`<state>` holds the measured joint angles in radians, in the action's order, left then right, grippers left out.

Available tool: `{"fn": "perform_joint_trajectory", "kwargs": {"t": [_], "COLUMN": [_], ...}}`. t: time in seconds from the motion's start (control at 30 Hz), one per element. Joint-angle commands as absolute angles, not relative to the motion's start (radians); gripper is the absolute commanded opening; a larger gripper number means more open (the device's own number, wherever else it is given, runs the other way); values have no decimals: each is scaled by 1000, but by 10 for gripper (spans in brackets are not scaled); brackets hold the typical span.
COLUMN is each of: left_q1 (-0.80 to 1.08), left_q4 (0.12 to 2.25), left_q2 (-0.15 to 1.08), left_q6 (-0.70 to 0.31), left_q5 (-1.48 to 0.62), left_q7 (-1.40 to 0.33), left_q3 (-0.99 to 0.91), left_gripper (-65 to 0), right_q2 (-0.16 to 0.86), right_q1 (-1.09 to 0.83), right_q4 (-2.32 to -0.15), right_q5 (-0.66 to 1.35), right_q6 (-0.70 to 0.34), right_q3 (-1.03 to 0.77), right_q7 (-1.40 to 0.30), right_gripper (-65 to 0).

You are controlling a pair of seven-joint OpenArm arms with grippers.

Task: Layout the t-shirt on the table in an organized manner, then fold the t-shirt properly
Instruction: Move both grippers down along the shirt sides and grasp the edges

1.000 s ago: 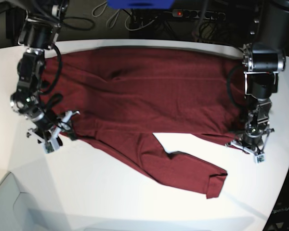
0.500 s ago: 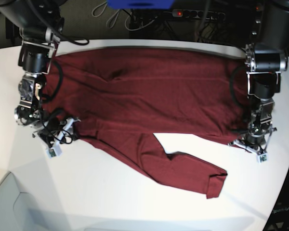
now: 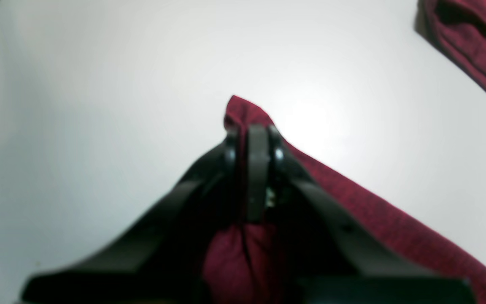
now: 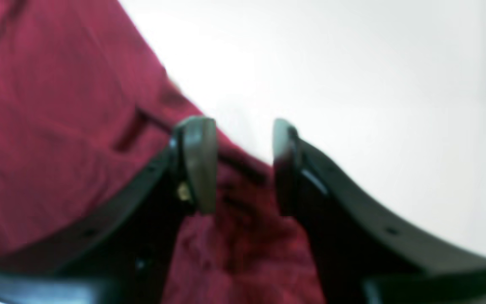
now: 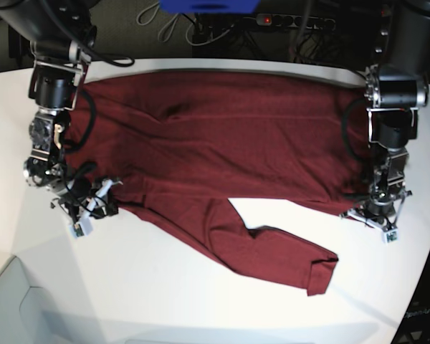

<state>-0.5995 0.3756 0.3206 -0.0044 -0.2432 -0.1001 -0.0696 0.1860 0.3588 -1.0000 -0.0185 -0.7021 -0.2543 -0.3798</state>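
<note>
One t-shirt [image 5: 222, 143], dark maroon, long-sleeved, spread across the far half of the table [image 5: 165, 287], body lying along the far edge. One sleeve trails toward the table's near edge, ending in a bunched cuff.

Two grippers, one at each end of the garment.
- Left gripper [image 3: 253, 139]: jaws pressed together on a corner of the hem, a small peak of cloth poking out past the tips, near the table's curved side edge.
- Right gripper [image 4: 243, 164]: jaws partly apart, straddling a ridge of fabric at the opposite edge of the shirt; cloth lies between them, but no pinch is visible. The wrist view is blurred.

Risks, as judged:
- The right jaws may close on too thin a fold, or on a doubled layer, and the hem would slip or drag unevenly once tension comes on.
- With one end clamped, an uneven pull could skew the body.
- The loose sleeve could wrinkle further.
</note>
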Motion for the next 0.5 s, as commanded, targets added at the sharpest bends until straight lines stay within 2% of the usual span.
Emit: {"fn": "perform_joint_trajectory", "kwargs": {"t": [0.0,0.17,0.37,0.47], "left_q1": [-624,-624,-624,-624], "left_q4": [381,381,381,381], "left_q2": [331,331,331,331], "left_q6": [-1,-1,-1,-1], "left_q5": [-243,-243,-243,-243], "left_q7": [-113,-113,-113,-113], "left_q3": [-71,-71,-71,-71], "left_gripper": [-649,-649,-649,-649], "right_q2": [197,213,222,232], "right_q1": [387,409,407,406], "right_q4": [-993,-897,-894,-894], "right_q5": [-2,-2,-1,-1], "right_q6": [-698,-698,-698,-698], "right_q3": [-255,-255,-255,-255], "right_q7": [-352,-334,-334,-335], "right_gripper": [-464,-469,-466,-434]}}
